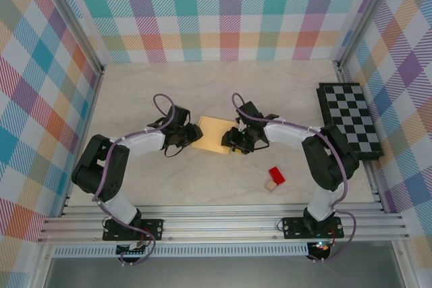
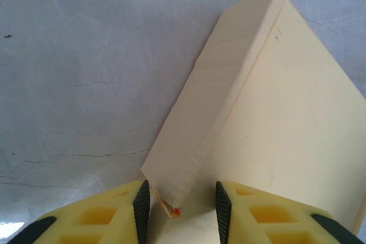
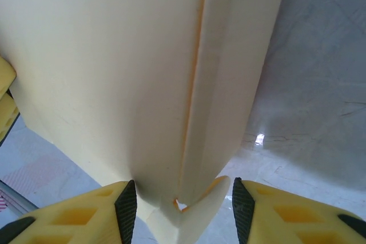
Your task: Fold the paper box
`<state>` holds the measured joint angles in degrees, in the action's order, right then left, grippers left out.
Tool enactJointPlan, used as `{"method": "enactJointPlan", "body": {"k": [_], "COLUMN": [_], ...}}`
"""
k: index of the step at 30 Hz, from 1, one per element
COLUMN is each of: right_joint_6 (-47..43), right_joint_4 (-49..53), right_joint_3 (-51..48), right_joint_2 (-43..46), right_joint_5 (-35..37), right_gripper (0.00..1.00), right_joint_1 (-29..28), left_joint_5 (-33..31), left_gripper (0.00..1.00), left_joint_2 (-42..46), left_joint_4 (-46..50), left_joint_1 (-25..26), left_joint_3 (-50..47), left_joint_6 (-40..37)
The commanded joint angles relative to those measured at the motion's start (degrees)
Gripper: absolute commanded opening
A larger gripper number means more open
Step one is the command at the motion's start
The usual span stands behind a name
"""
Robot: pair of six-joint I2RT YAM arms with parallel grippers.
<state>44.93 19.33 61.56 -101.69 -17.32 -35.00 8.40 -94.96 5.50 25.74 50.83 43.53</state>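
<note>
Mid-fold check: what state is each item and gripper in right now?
paper box: closed into a flat carton on the table, one small flap curling out.
left gripper: open, straddling a box corner.
right gripper: open, astride the seam end and flap.
red block: on the table, tan cube against it, apart from the box.
checkered board: lying by the right wall.

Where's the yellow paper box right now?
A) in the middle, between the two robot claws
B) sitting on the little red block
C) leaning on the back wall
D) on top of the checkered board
A: the paper box lies on the table, with the left claw at one side of it and the right claw at the other.
</note>
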Motion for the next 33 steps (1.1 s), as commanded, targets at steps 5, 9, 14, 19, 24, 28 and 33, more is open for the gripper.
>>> {"method": "enactJointPlan", "body": {"k": [5,9,14,19,24,28,33], "right_joint_6": [-1.67,-2.47,-2.89,-5.41,-8.97,-10.87,-12.53], "right_joint_4": [0.50,1.60,1.37,1.51,0.40,1.42,2.38], "right_joint_3": [0.80,1.19,1.28,1.89,1.82,2.15,1.90], "right_joint_2": [-0.74,-1.39,-2.18,-2.68,-3.21,-3.86,-4.14], "right_joint_5": [1.36,2.46,2.64,4.93,6.58,8.64,10.70], "right_gripper": [0.42,0.34,0.34,0.31,0.27,0.25,0.25], "right_joint_1": [-0.26,-0.17,0.15,0.51,1.14,1.52,1.69], "left_joint_5": [-3.58,-4.08,-4.70,-4.97,-5.37,-5.58,-6.12], "left_gripper": [0.36,0.36,0.36,0.36,0.35,0.35,0.35], "left_joint_2": [-0.67,-0.91,-1.19,-1.78,-2.59,-3.58,-4.65], "left_joint_4": [4.43,5.18,5.84,6.23,6.72,7.10,7.75], "left_joint_1": [-0.25,-0.22,-0.18,-0.07,-0.05,-0.11,-0.07], "left_joint_3": [-1.89,-1.61,-1.32,-1.15,-0.93,-0.52,0.19], "left_joint_6": [0.78,0.54,0.49,0.38,-0.06,-0.40,-0.69]}}
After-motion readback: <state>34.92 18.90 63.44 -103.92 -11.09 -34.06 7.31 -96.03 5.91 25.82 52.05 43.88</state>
